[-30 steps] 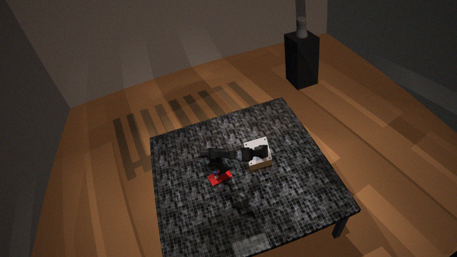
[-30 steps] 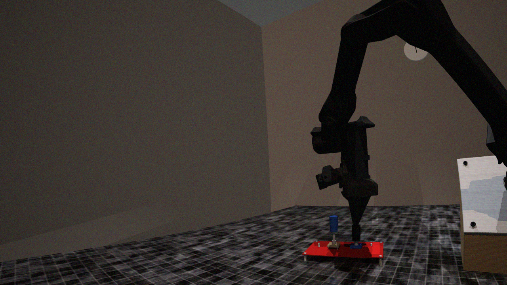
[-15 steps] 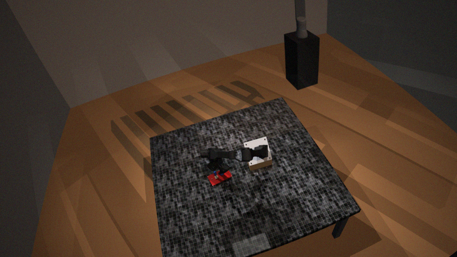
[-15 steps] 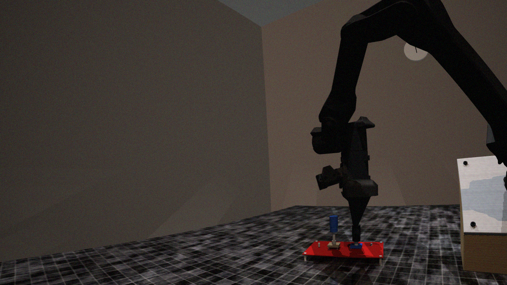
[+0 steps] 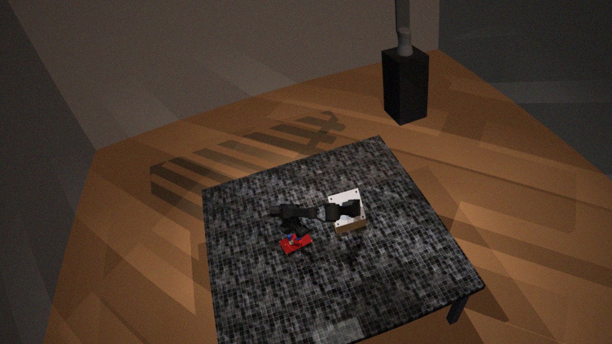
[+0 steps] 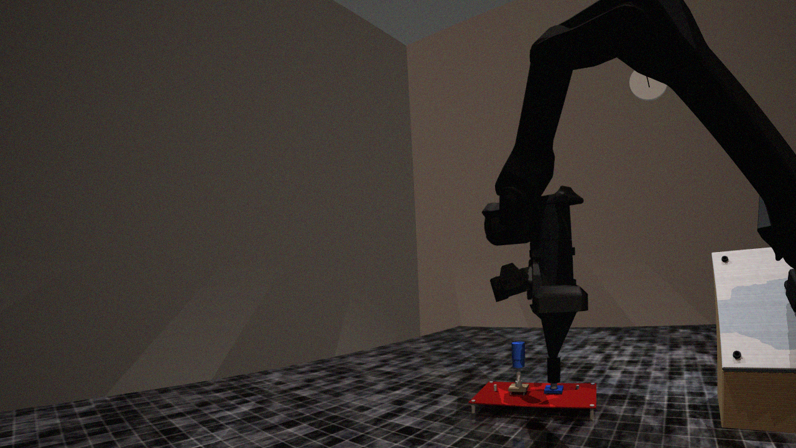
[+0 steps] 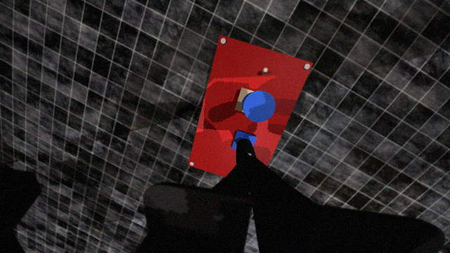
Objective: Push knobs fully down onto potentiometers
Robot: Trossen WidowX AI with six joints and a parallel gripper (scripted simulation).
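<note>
- The room was dim, with plain grey-brown walls and a wooden floor (image 5: 128, 265) striped by slanted light and shadow; a tall dark block (image 5: 404, 85) with a grey cylinder on top stood on the floor well beyond the table.
- The table (image 5: 385, 274) had a mottled black-and-grey tiled top and carried both the arm's base block (image 5: 357, 222), pale on top and wooden at the sides, and the board.
- The arm (image 6: 534, 127) reached out from that block and bent straight down over the board.
- The circuit board (image 6: 500, 396), a red plate on short legs, lay flat on the table near the base block.
- The gripper (image 6: 553, 370) pointed down with its fingers pressed together and nothing between them, its tip resting on or right at a dark knob (image 6: 553, 378) above the blue potentiometer (image 6: 553, 389).
- That knob looked pressed down close to its potentiometer, so this half appeared done or nearly done, though the fingers hid the seam.
- The second knob (image 6: 518, 354), blue, stood high on its bare shaft above the tan potentiometer (image 6: 517, 389); it had yet to be pushed down.
- Left to do, by my reading: seat the blue knob with a straight downward push, then open the fingers, back away and hold still.
</note>
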